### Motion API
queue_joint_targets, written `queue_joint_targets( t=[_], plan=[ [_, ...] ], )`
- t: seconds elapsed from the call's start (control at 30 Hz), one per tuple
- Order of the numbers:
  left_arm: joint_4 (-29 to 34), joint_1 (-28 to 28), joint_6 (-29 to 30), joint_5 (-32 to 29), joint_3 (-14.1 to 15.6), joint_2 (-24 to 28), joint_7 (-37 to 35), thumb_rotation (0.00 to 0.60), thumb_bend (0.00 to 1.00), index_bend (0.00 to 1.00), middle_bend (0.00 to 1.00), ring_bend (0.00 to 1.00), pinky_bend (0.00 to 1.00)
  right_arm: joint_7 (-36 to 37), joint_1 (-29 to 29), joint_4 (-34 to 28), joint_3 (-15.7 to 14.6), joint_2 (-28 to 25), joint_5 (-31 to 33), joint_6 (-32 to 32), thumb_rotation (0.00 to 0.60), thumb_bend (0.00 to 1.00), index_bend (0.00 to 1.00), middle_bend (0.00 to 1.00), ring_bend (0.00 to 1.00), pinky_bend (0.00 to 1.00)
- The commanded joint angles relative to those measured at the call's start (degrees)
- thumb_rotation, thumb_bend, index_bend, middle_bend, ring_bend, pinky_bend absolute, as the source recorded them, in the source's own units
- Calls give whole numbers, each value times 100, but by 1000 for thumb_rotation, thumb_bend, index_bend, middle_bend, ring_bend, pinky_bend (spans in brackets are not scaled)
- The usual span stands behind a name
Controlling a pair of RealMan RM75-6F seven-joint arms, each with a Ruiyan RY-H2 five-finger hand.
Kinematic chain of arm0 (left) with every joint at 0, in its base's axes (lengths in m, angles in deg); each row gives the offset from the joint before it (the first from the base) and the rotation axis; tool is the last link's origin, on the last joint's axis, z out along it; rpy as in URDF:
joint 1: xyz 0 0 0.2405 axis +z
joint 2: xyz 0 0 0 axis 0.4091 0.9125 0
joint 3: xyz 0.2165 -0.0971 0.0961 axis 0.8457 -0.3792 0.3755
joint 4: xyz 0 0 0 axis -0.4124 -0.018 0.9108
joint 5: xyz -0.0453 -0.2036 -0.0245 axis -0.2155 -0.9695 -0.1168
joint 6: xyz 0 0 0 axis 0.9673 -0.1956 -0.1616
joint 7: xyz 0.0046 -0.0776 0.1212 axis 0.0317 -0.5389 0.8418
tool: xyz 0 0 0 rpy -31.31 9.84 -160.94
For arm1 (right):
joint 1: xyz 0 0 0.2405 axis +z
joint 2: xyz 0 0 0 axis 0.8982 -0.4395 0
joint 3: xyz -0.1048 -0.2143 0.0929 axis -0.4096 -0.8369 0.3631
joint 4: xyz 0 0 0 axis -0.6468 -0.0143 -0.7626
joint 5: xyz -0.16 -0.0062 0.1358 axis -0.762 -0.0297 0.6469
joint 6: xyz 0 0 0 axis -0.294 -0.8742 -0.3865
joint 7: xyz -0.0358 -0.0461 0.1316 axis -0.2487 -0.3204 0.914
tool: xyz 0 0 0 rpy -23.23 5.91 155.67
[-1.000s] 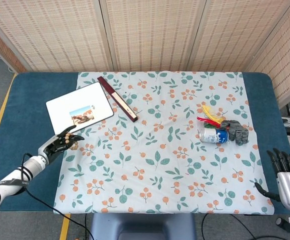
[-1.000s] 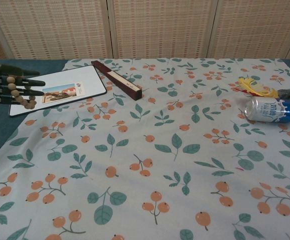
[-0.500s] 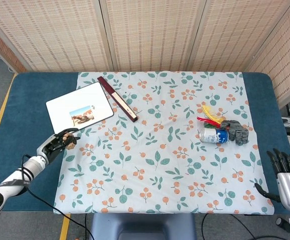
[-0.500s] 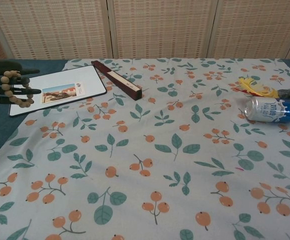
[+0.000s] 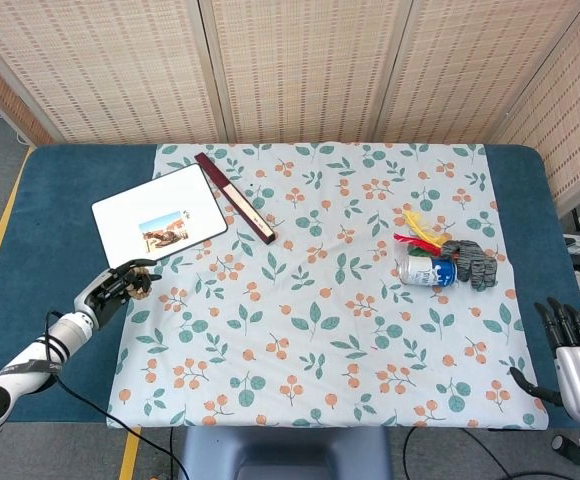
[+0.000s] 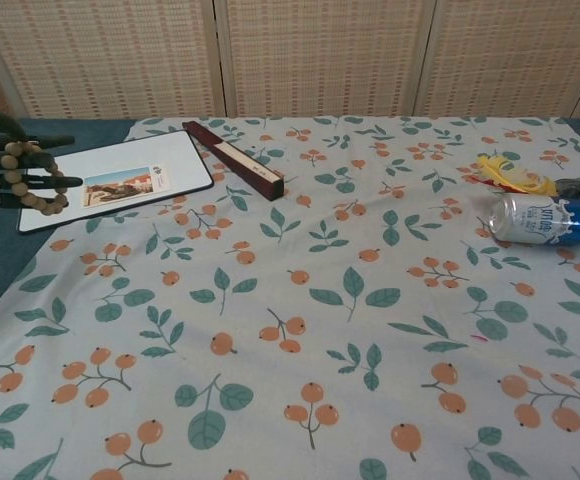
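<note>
Our left hand (image 5: 116, 288) holds, with fingers closed around it, the loop of round light-brown wooden beads (image 6: 25, 177) above the counter's left edge near the white picture card (image 5: 160, 213); we judge it light and floppy, best grasped around several beads.

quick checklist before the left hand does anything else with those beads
1. Wooden bead string held in the left hand: ok, looped over the fingers.
2. Beads lifted off the cloth: ok.
3. White card near the hand lies flat and is not touched: ok.
4. Dark slim box lies apart from the hand: ok.
5. Right hand open at the table's near right corner, away from the can: ok.
</note>
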Motion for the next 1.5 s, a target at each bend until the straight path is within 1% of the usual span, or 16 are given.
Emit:
queue_joint_targets(
  t=[0.03,0.17,0.23,0.27,0.37,0.5,0.6,0.67,0.77,0.9,0.97,1.03,1.1,1.27,1.37,1.5],
  plan=[
    [18,7,24,17,3,4,-23,441,793,371,682,247,0,2,-4,-2,-2,-3,-7,5,415,154,0,0,0,0],
    [42,17,-5,32,-6,25,-68,526,906,374,687,252,0,10,-15,-5,7,-6,-7,31,415,154,0,0,0,0],
    [61,22,-25,56,-11,33,-70,523,984,374,685,254,0,9,-17,-5,12,-6,-5,37,414,154,0,0,0,0],
    [74,27,-49,84,-22,33,-61,514,998,374,683,254,0,10,-18,-7,11,-7,-7,37,416,154,0,0,0,0],
    [92,41,-91,148,-53,12,-39,518,1000,364,675,254,0,15,-20,-4,12,-8,-9,39,416,154,0,0,0,0],
    [97,54,-169,151,-109,-36,-76,583,1000,314,652,254,0,26,-27,-3,17,-16,0,47,415,154,0,0,0,0],
    [97,81,-220,180,-157,-97,-69,600,1000,282,614,247,0,33,-34,-4,20,-23,3,59,414,154,0,0,0,0],
    [109,123,-301,219,-222,-166,-43,600,1000,265,573,235,0,39,-42,-8,21,-30,1,70,414,154,0,0,0,0],
    [103,211,-575,350,-393,-271,113,600,1000,198,455,169,0,46,-59,-11,18,-41,-3,93,416,155,0,0,0,0],
    [77,367,-1027,602,-697,-447,600,600,1000,56,238,31,0,58,-78,-17,20,-56,-12,127,413,154,0,0,0,0],
    [57,472,-1278,702,-878,-566,939,600,1000,13,134,2,0,70,-86,-21,19,-62,-17,137,413,154,0,0,0,0],
    [-15,586,-1592,693,-1087,-703,1265,600,1000,0,40,0,0,75,-93,-21,19,-67,-23,147,415,154,0,0,0,0],
    [-107,666,-1810,646,-1252,-834,1554,600,1000,0,6,0,0,81,-96,-21,21,-68,-23,152,415,154,0,0,0,0],
    [-447,788,-2470,345,-1609,-1116,2285,600,1000,0,0,0,0,94,-99,-17,33,-73,-8,154,416,154,0,0,0,0],
    [-608,774,-2691,194,-1653,-1156,2569,600,1000,0,0,0,0,92,-95,-15,34,-71,-8,144,415,154,0,0,0,0],
    [-666,772,-2634,20,-1612,-1163,2722,600,1000,0,0,0,0,77,-91,-14,34,-70,9,122,414,154,0,0,0,0]
  ],
)
